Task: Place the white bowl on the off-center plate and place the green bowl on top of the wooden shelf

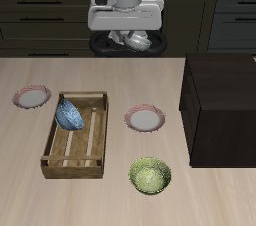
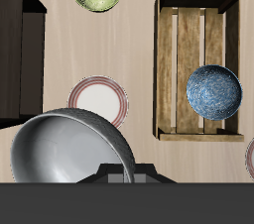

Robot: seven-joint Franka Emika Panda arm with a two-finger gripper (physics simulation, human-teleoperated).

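- High at the table's back, your gripper point(image 1: 130, 38) carries the white bowl point(image 2: 69, 149), fingers closed on its rim
- No readable writing
- Below: green bowl point(image 1: 150, 176), slatted crate point(image 1: 76, 135) holding blue-patterned bowl point(image 1: 69, 115), plate point(image 1: 145, 119), wooden shelf point(image 1: 222, 105)

Green bowl point(image 1: 150, 176): mottled yellow-green. White bowl point(image 2: 69, 149): grey-white. Blue-patterned bowl point(image 1: 69, 115). Plates point(image 1: 145, 119): white, pink-red rims. Wooden shelf point(image 1: 222, 105): near-black brown.

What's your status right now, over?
Gripper shut on white bowl, held high. Off-center plate bare. Green bowl untouched. Path looks clear.
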